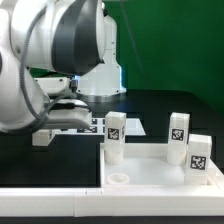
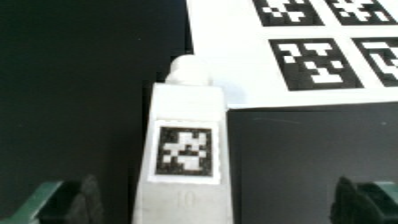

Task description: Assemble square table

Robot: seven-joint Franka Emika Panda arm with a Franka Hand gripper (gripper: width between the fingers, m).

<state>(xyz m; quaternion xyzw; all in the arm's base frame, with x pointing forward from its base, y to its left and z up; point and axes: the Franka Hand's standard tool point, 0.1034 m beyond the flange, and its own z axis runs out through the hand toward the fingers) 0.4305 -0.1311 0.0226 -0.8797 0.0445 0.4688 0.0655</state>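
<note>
1. Exterior view, largest first: the arm fills the exterior view's left half, bent low over the black table. Its bulk partly hides the gripper from this camera.
2. Next in size is the square tabletop, a white tray with a raised rim, lying in the foreground. One corner hole shows open, with no leg in it.
3. Three legs stand upright on or at the tabletop: one near the middle, one further back, one at the exterior view's right. Whether they are screwed home or merely stood there I cannot tell.
4. The marker board lies flat on the table, just beside the fourth leg.
5. That fourth leg lies on the black table in the wrist view, tag upward, between the wide-spread fingers of the gripper, which touch nothing.
6. Judgement: roughly three legs placed, one left to pick up and seat in the open hole.
7. Obstacles: the marker board's edge crowds the leg's tip, and the standing legs narrow the approach to the hole.
</note>
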